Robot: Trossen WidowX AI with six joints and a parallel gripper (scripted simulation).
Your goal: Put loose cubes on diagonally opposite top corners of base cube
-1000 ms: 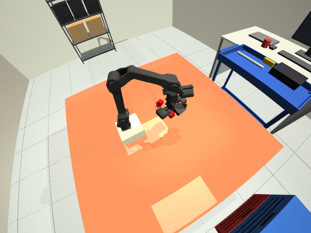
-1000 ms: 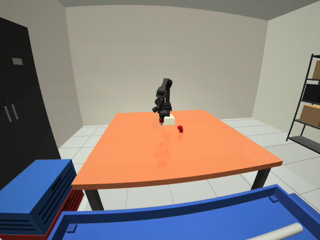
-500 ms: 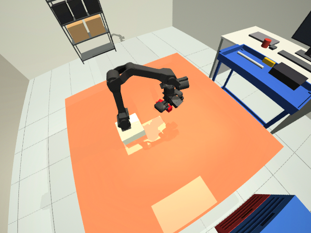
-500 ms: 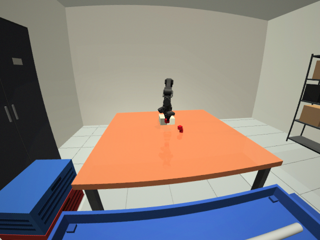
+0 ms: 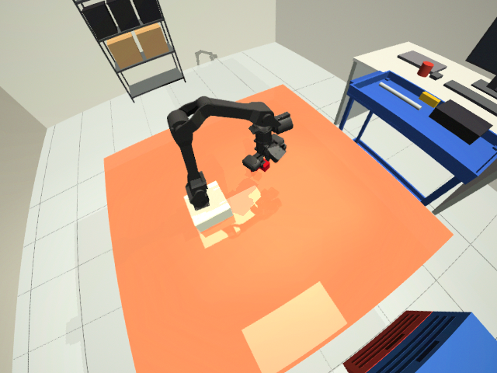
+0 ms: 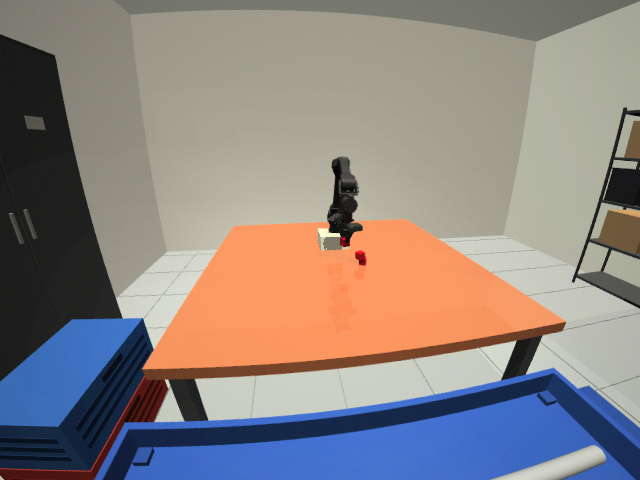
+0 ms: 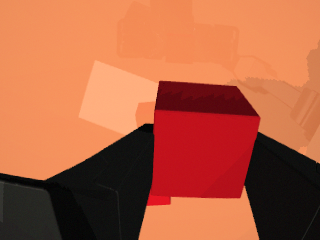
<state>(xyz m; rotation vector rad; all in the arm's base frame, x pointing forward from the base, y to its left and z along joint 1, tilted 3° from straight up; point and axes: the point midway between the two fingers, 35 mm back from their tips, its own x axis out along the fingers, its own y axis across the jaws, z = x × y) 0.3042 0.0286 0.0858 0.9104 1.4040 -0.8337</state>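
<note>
My gripper [image 5: 265, 162] [image 6: 345, 237] [image 7: 199, 138] is shut on a red cube [image 5: 265, 165] [image 6: 344, 242] [image 7: 202, 155], held between both fingers above the table. The fixed base cube [image 6: 362, 262], also red, stands on the table in the exterior view, to the right of the held cube. The other loose red cube [image 6: 359, 254] sits on top of it, set off towards the left. In the top view my gripper hides this pair. In the wrist view a small red patch [image 7: 159, 200] shows below the held cube; I cannot tell which cube it is.
The arm stands on a white block [image 5: 214, 215] [image 6: 328, 241] on the orange table [image 5: 168, 280] [image 6: 258, 320]. A blue cart [image 5: 405, 120] [image 6: 361, 454] stands beyond the table edge, and stacked crates [image 5: 449, 341] [image 6: 77, 356] stand near a corner.
</note>
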